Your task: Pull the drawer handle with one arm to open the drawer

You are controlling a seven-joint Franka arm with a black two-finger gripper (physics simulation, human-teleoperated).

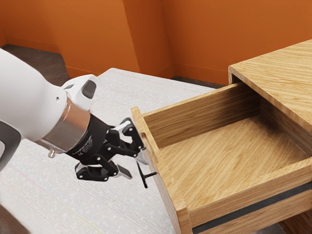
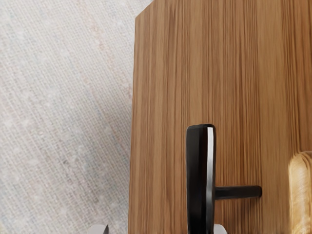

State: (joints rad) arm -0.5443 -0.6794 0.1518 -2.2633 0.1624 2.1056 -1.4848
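The wooden drawer [image 1: 219,161] stands pulled far out of its cabinet [image 1: 282,73], its inside bare. On the drawer's front panel [image 1: 150,146] sits a black bar handle [image 1: 144,176]. My black gripper [image 1: 132,164] is right at that panel, open, with the fingers spread wide and the handle just past their tips. In the wrist view the handle [image 2: 200,180] stands on its short stem against the drawer front [image 2: 219,73], close to one grey fingertip [image 2: 219,229], while the other fingertip [image 2: 99,229] is well apart from it.
The cabinet and drawer rest on a pale speckled tabletop [image 1: 122,92], which stretches open toward the exterior view's left and back. Orange walls [image 1: 204,34] close off the room behind. The wrist view has the same pale surface [image 2: 63,122] beside the drawer front.
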